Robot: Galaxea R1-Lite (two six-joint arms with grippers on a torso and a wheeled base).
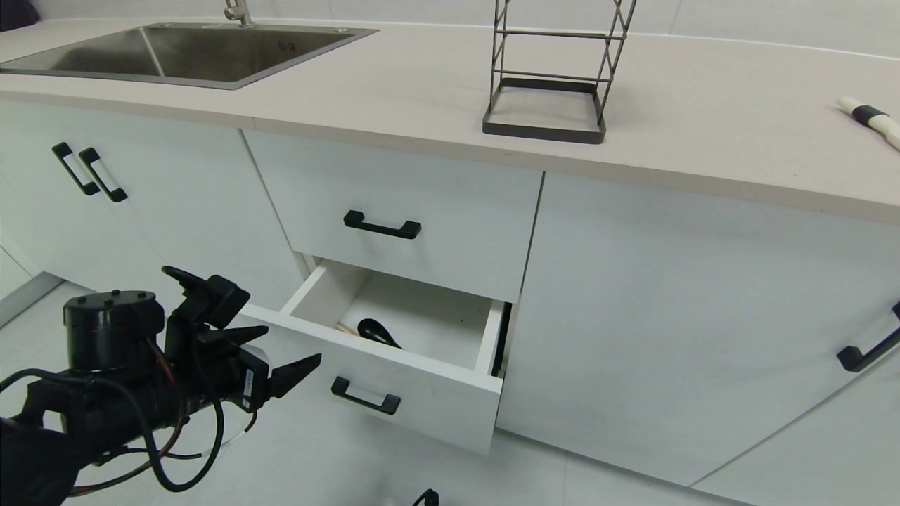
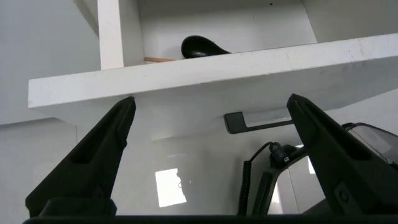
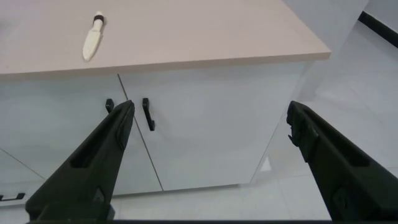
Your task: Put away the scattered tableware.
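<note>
A beige bench (image 1: 703,119) holds a sink (image 1: 211,53) far left and a rack (image 1: 545,132). Left tool (image 1: 292,344) and right tool (image 3: 210,104) gape empty.

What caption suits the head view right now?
Open left gripper hovers beside the pulled-out lower drawer holding a black spoon; a cream utensil lies on the countertop.

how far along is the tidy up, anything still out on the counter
Done: the lower drawer is open and a black spoon lies inside. In hand: nothing; the left gripper is open near the drawer front, and the right gripper is open too. Left: a cream utensil lies on the counter, and the drawer is not yet shut.
</note>
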